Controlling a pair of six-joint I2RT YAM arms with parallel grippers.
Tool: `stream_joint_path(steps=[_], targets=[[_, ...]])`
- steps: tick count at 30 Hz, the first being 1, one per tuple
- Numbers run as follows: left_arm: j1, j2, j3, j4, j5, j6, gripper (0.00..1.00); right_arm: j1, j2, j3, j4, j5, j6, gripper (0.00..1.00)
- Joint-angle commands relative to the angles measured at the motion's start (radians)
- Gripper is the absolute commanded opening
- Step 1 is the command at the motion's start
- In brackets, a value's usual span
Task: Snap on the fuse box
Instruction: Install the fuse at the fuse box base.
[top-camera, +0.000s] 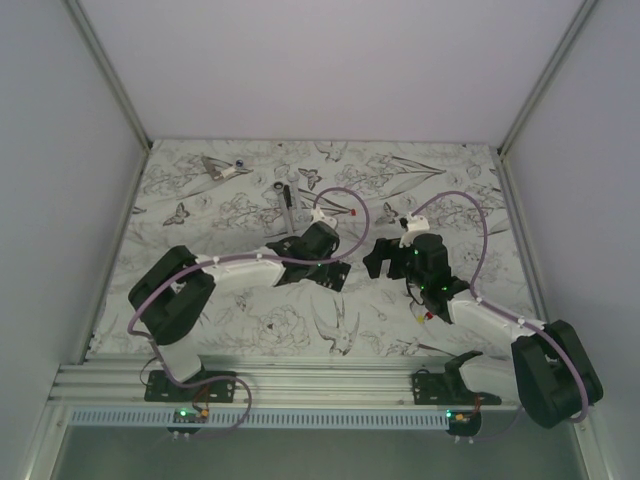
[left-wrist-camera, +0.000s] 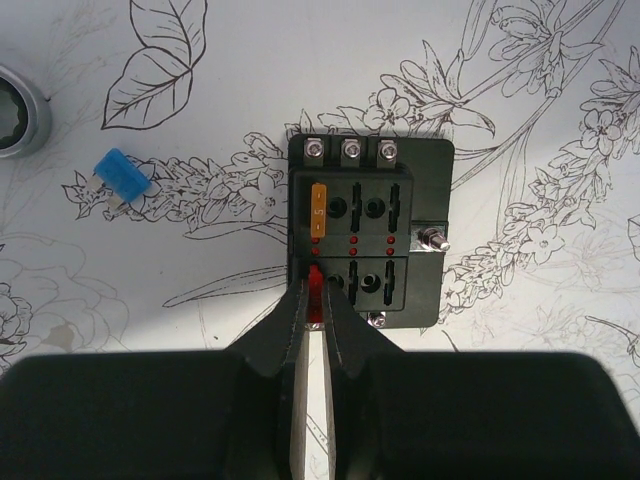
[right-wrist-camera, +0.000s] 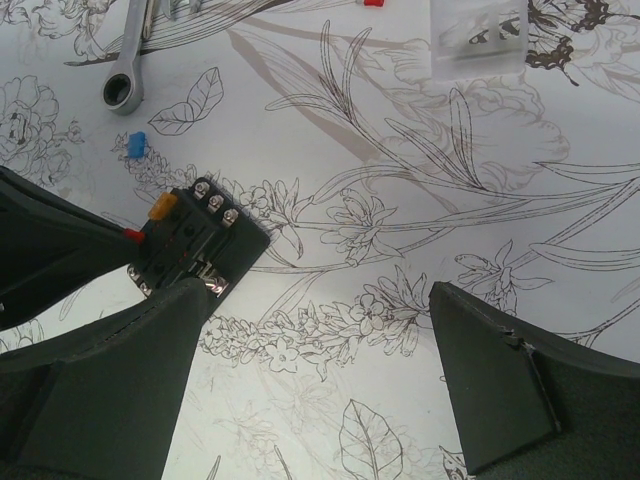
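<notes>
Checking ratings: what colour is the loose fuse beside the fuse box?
The loose fuse is blue; left wrist view shows it best.

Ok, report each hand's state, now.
Left hand: closed on a red fuse at the fuse box.
Right hand: open, holding nothing.

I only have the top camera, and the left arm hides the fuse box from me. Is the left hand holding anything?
Observer: Yes. In the left wrist view, the left hand is shut on a red fuse at the lower left slot of the fuse box.
Operator: Are any other fuses in the box?
Observer: One. An orange fuse sits in the upper left slot, and the other four slots look empty.
</notes>
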Motion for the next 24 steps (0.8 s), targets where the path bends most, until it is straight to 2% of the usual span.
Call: stream_joint_path(steps=[1, 15, 24], targets=[[-0.023, 0.046, -0.031, -0.056, -0.047, 0.007, 0.00, -0.009, 0.003, -0.002, 0.022, -0.005, 0.010, 1.00], [-0.044, 0.116, 0.078, -0.239, -0.056, 0.037, 0.00, -0.010, -0.002, -0.004, 0.022, -0.009, 0.012, 1.00], [-0.059, 0.133, 0.020, -0.242, -0.012, -0.054, 0.00, -0.008, 0.000, -0.004, 0.024, -0.011, 0.012, 1.00]])
